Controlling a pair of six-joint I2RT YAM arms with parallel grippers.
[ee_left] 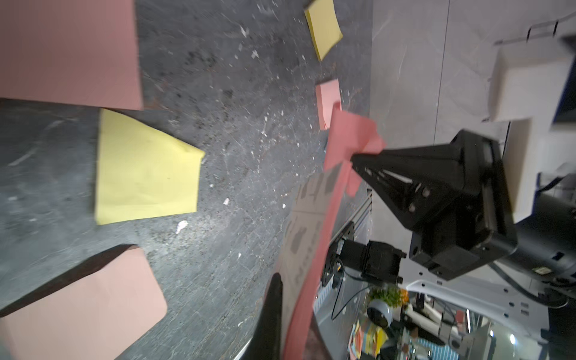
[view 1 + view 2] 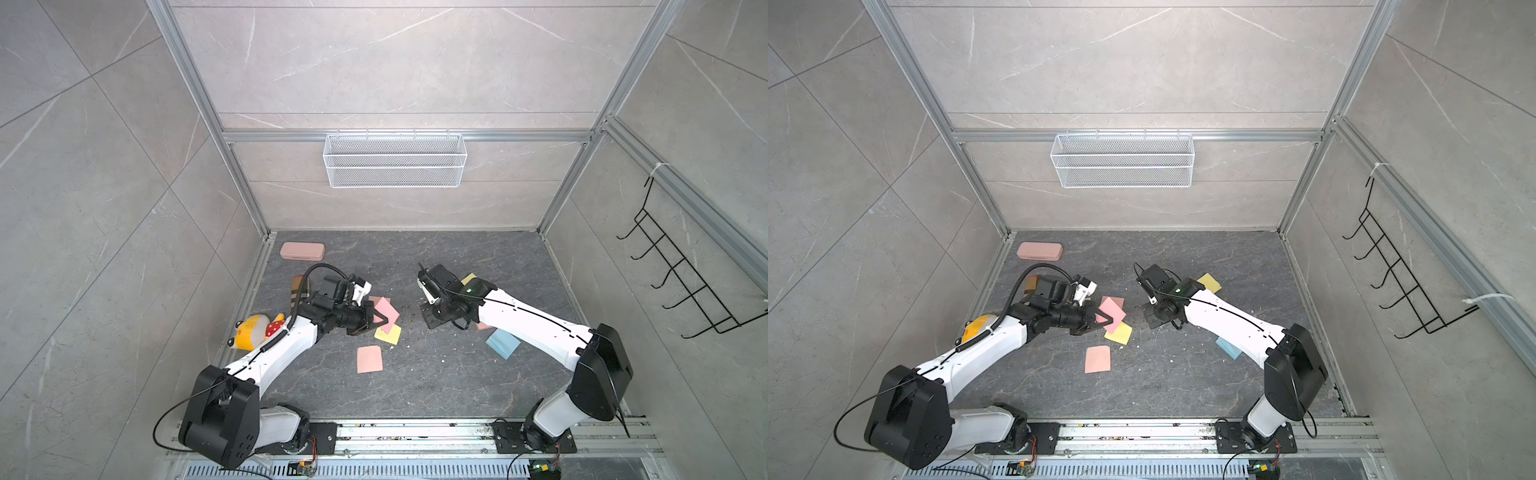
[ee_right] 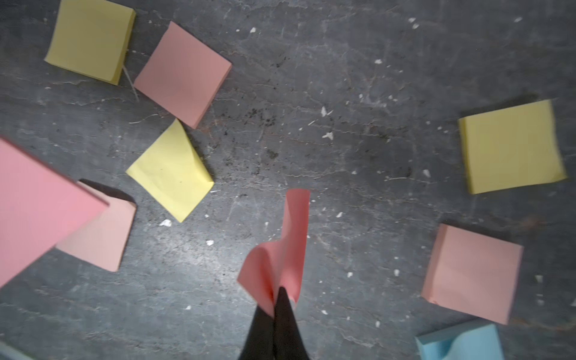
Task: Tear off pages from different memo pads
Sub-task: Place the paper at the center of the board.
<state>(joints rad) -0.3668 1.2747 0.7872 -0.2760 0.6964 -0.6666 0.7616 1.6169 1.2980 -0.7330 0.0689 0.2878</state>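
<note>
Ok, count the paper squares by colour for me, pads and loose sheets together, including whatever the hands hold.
Yellow squares: 3
Pink squares: 5, counting the pad in the left hand and the sheet in the right hand
Blue squares: 1
Total: 9

In both top views, my left arm covers part of the plush toy point(image 2: 249, 332) and part of a plaid item point(image 2: 297, 286); its type cannot be determined. In a top view, my right wrist hides most of a yellow memo pad point(image 2: 469, 277), and my right forearm overlaps the blue memo pad point(image 2: 500, 345).

Left wrist view: the pink memo pad point(image 1: 346, 134) in my left gripper point(image 1: 354, 159) is blurred, and the print on its grey face is illegible.

Right wrist view: my right gripper point(image 3: 282, 297) is cut off by the frame edge. The pinched corner of the pink page point(image 3: 290, 243) is hidden between its fingers.
</note>
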